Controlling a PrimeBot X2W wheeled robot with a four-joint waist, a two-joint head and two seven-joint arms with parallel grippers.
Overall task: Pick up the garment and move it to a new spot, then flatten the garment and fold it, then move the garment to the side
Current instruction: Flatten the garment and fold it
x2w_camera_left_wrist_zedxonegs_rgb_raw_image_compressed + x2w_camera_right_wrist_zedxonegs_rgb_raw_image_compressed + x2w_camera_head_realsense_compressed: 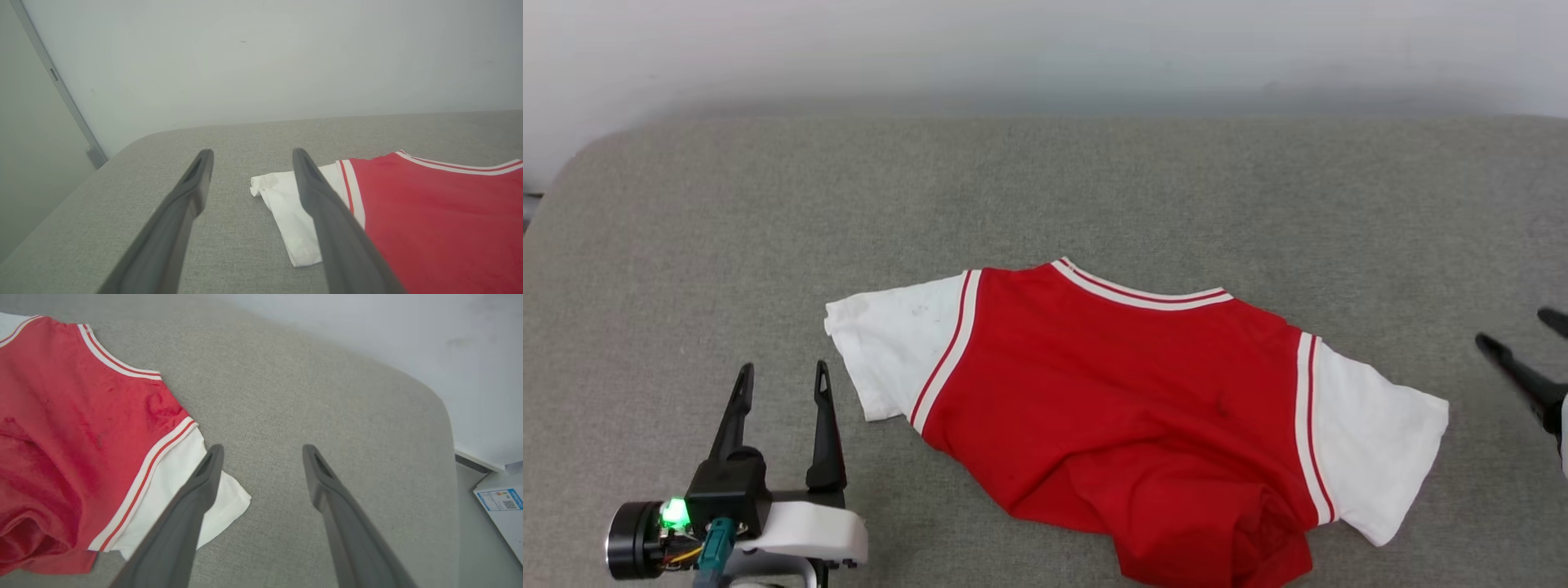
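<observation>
Garment: red jersey spread on the grey worktop, at the middle of the head view and reaching toward 5 o'clock; striped collar trim points to 12 o'clock.
Sleeves: white, lying flat at 9 o'clock and 3 o'clock of the red body.
Hem: bunched and wrinkled at 6 o'clock, partly cut off by the picture edge.
Left end effector: at 8 o'clock of the head view, released, nothing between its fingers, tips toward 12 o'clock; near the 9 o'clock sleeve, not touching.
Right end effector: at the 3 o'clock edge, released and empty, just apart from the other sleeve.
Wall: pale, beyond the worktop at 12 o'clock.
</observation>
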